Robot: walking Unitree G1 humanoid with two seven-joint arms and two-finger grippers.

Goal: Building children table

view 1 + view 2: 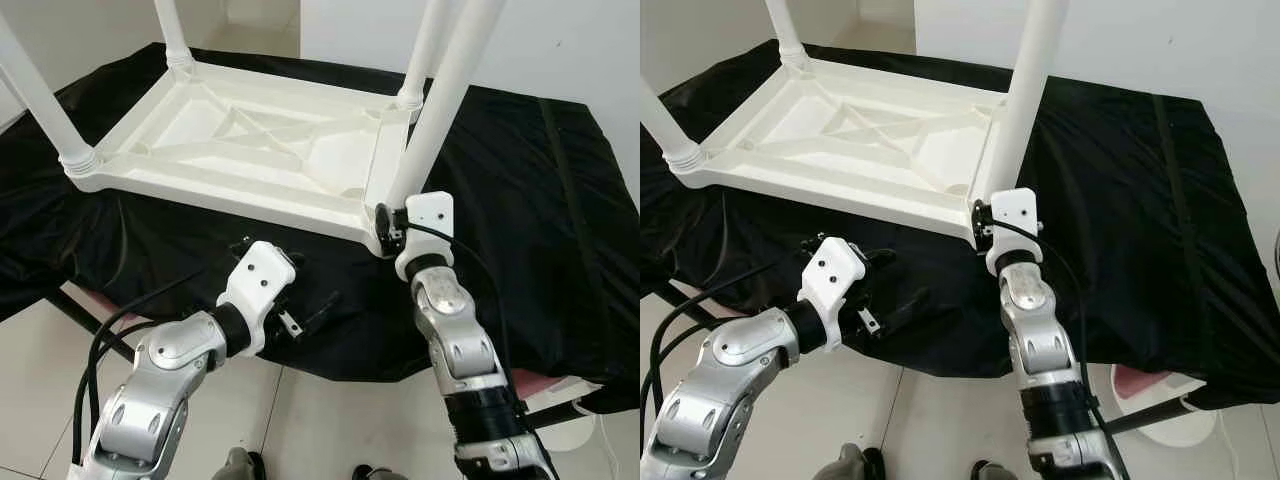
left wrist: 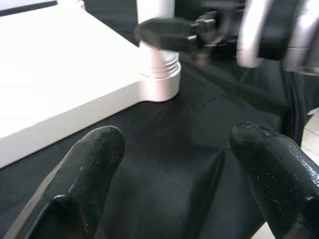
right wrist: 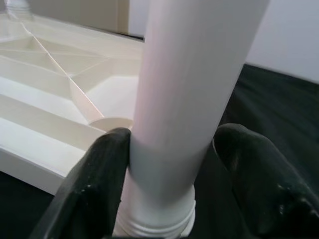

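Black-draped surface (image 1: 560, 200); right pincer (image 3: 172, 164) around table leg (image 3: 192, 74).

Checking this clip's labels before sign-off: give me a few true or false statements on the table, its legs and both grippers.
1. The white table lies upside down on the black cloth. True.
2. The right gripper is around the near corner leg. True.
3. The left gripper holds a leg. False: it hovers open over the cloth, holding nothing.
4. The table rests on bare floor. False: it lies on the cloth.
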